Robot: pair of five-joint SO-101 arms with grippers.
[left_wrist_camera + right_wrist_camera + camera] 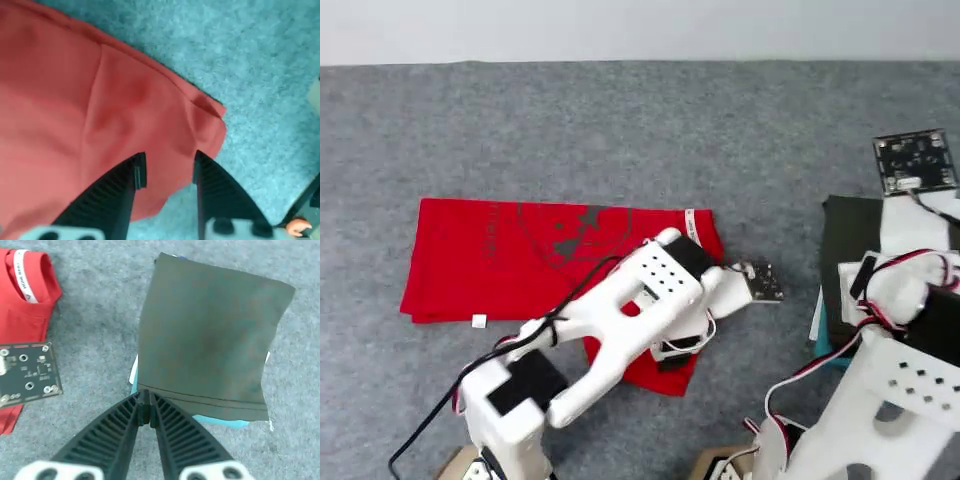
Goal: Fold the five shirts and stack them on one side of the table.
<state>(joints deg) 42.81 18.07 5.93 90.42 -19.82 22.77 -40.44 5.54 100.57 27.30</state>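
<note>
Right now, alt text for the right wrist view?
Right gripper, shut, hangs by the edge of a folded dark shirt stacked on a light blue shirt. A red shirt's collar and a circuit board are nearby.

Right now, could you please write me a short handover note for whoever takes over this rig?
Left hand: open, over a corner of the red shirt.
Right hand: shut, empty, at the edge of the stack.
The red shirt lies partly folded on the table.
Dark shirt tops the stack by the right arm, blue shirt under it; count unclear.
To do: finish the red fold, stack it.
</note>
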